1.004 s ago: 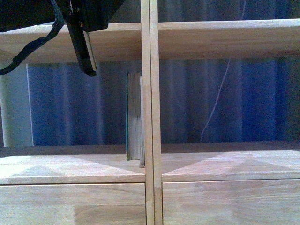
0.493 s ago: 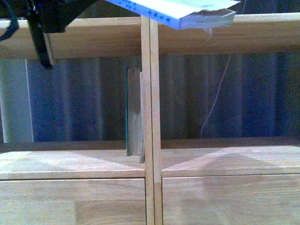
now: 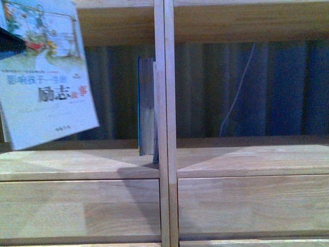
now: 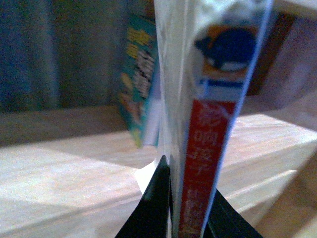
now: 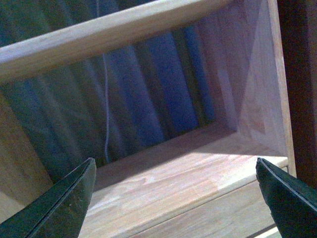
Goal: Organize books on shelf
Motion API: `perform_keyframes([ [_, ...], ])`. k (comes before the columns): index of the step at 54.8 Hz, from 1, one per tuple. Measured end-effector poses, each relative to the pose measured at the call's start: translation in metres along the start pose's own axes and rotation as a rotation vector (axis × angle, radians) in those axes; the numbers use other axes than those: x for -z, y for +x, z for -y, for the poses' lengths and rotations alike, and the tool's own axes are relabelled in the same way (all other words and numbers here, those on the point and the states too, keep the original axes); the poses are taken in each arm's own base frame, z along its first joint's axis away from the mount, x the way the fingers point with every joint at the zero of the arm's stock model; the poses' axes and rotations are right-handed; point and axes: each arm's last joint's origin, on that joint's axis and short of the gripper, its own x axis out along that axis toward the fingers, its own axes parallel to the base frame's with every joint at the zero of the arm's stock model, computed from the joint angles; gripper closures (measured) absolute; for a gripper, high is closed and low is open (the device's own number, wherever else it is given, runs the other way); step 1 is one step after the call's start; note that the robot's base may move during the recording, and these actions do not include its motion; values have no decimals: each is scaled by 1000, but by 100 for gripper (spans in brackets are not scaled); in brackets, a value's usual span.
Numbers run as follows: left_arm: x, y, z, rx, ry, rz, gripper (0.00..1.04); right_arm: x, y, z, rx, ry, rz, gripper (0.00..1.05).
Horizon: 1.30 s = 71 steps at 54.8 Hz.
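Paperback (image 3: 46,77): held in the air in front of the left compartment, tilted, with its pale illustrated cover and Chinese title facing the front camera. It is clear of the board below.
Spine: in the left wrist view the paperback (image 4: 208,148) shows edge-on, with a red band of white characters running down it.
Left gripper (image 4: 187,213): clamped on the paperback at the spine edge, one black finger (image 4: 153,208) on each face of the book.
Dark shape on the cover's left edge, front view: probably part of the left gripper; too little shows to be sure.
Teal books (image 3: 145,105): standing upright in the left compartment, pressed against the central divider (image 3: 165,77), well apart from the held book.
Shelf (image 3: 247,159): light wood, open at the back, with drawers (image 3: 77,206) directly under the compartments.
Right gripper (image 5: 173,198): fingers spread wide with nothing between them, facing a compartment with a side wall.
Behind the shelf: a blue curtain (image 3: 288,87) and a thin white cable (image 3: 237,87) hanging down it.
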Motion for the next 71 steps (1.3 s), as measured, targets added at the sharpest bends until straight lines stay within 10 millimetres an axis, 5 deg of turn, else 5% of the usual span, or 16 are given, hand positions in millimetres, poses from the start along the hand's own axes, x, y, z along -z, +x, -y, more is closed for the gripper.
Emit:
perform_keyframes([
  [17,23,48,-30,-243,209,-84,98,9,-2,3,-2,67,-25,7],
  [38,56,140,5,-249,170,-80,98,8,-7,-1,-41,78,-45,7],
  [71,79,215,28,-278,122,-116,98,7,-10,-2,-59,95,-73,7],
])
